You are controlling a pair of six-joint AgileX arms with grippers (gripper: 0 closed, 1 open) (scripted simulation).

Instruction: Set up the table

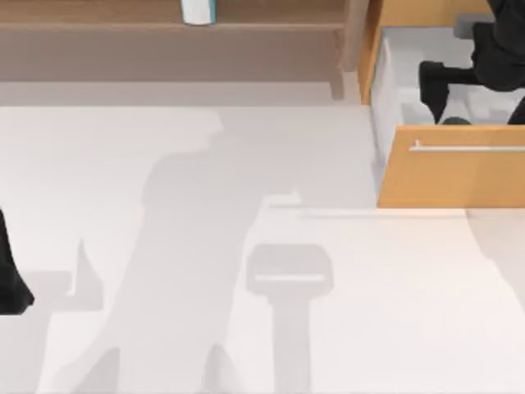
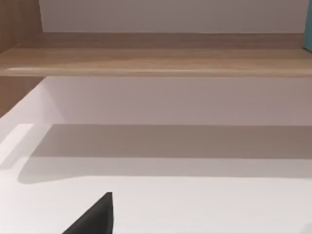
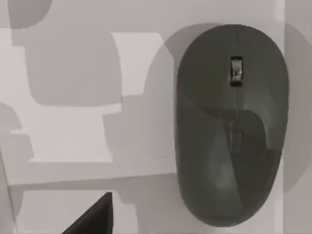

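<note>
Your right gripper (image 1: 447,103) hangs inside the open drawer (image 1: 394,82) above the dark mouse (image 3: 229,126); jaws' state unclear. Descend off-centre and the curved shell slips away. The tabletop (image 1: 164,246) left of the drawer waits; the left arm (image 1: 10,271) idles there.

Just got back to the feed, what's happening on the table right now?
The right arm is reaching into the open orange-wood drawer at the table's back right, its right claw hanging above a dark grey computer mouse that lies on the drawer's white floor, not yet held. The left arm is parked at the left edge of the plain white table. A white and teal container stands on the brown wooden shelf behind.
</note>
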